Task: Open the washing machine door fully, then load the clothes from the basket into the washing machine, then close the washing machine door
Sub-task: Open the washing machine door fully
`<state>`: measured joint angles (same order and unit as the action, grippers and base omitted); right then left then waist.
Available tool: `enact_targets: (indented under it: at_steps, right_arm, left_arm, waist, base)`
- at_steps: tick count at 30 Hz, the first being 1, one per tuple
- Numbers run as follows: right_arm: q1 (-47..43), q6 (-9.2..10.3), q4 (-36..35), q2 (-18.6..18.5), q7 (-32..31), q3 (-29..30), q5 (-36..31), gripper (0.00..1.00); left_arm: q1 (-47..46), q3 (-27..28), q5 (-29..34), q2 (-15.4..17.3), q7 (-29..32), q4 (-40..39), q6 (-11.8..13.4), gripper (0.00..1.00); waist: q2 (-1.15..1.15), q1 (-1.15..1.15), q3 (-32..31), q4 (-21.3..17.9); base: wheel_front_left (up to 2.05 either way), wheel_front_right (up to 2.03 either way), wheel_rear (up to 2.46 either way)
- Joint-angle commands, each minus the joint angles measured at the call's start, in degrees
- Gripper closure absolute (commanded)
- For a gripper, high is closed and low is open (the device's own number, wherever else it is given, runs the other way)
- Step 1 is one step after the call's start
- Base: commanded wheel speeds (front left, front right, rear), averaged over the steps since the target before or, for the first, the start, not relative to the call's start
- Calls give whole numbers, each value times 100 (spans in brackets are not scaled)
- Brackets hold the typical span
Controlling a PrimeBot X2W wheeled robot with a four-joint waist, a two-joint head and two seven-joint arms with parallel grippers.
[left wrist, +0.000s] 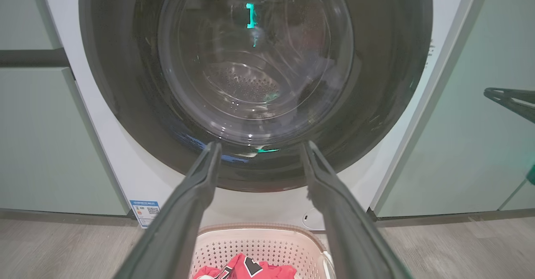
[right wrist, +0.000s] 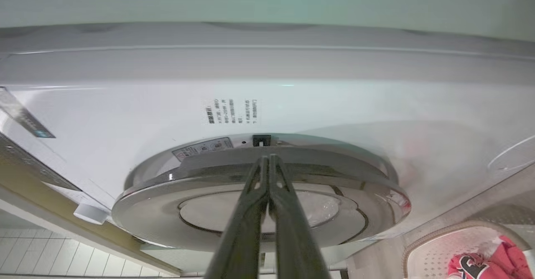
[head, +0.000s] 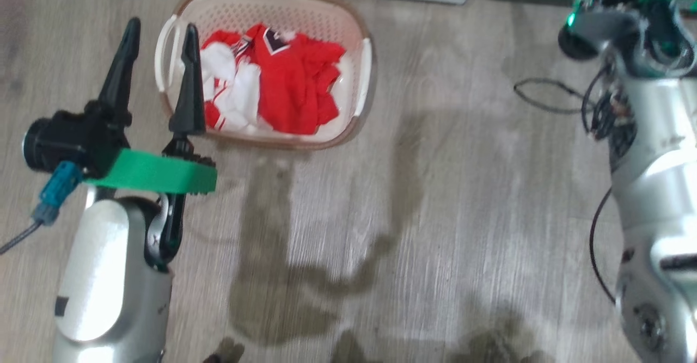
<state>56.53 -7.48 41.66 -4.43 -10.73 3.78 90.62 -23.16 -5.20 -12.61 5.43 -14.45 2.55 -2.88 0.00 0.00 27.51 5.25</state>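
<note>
Step in hand: opening the door, first of three. Nothing is loaded yet.

The right gripper (right wrist: 266,159) has its fingers pressed together with nothing between them, tips at the edge of the washing machine door (right wrist: 167,212), just below the small black latch slot on the washing machine (right wrist: 125,111). From my left wrist camera the door (left wrist: 255,61) looks flush with the white front (left wrist: 121,174). From the right wrist there is a gap behind the rim. It's unlatched and already ajar, but not swung fully open.

The left gripper (head: 161,25) has its fingers wide apart and holds nothing. It hangs over the left end of the basket (head: 321,17), one finger crossing the left handle in the head view. I can't judge its height above the rim.

The basket sits on the floor (head: 435,216) at the foot of the machine, right under the door (left wrist: 267,245). The clothes (head: 294,80) are heaped inside, red with white panels, filling most of it.

Next move, my call: get the right fingertips behind the door edge on the latch side and pull outward along the hinge arc until it's fully open. Risks: the closed tips slip off the glossy rim, or the swinging door meets my left arm parked in front. I'd keep the left gripper low by the basket, ready for the grab afterwards.
</note>
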Motion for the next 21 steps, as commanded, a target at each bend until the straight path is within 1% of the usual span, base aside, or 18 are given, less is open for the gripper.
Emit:
enact_targets:
  at_steps: [1, 5, 11, 17, 21]
  right_arm:
    - [332, -1, -51, 32, -99, -90, 74, 100]
    - [976, -1, 413, -29, -341, -169, 97, 100]
    - [1735, -1, 897, -99, -432, -203, 83, 100]
    - [2219, -1, 1239, -210, -465, -253, -2, 100]
    - [2472, -1, 1480, -262, -588, -397, -141, 100]
  left_arm:
    - [-182, 215, 21, 76, -55, -233, -25, 0]
    - [-315, 213, 4, -30, -55, -215, -82, 0]
    - [-442, 201, 33, -130, -55, -196, -166, 0]
    - [-500, 199, 83, -190, -55, -173, -218, 0]
    - [-515, 188, 126, -212, -55, -149, -247, 0]
  waist:
    - [0, 0, 237, 209]
    - [0, 0, 394, 336]
    - [0, 0, 541, 476]
    - [0, 0, 619, 578]
    - [0, 0, 670, 625]
  base:
    - [0, 0, 0]
    - [0, 0, 0]
    - [0, 0, 0]
    - [0, 0, 0]
    - [0, 0, 0]
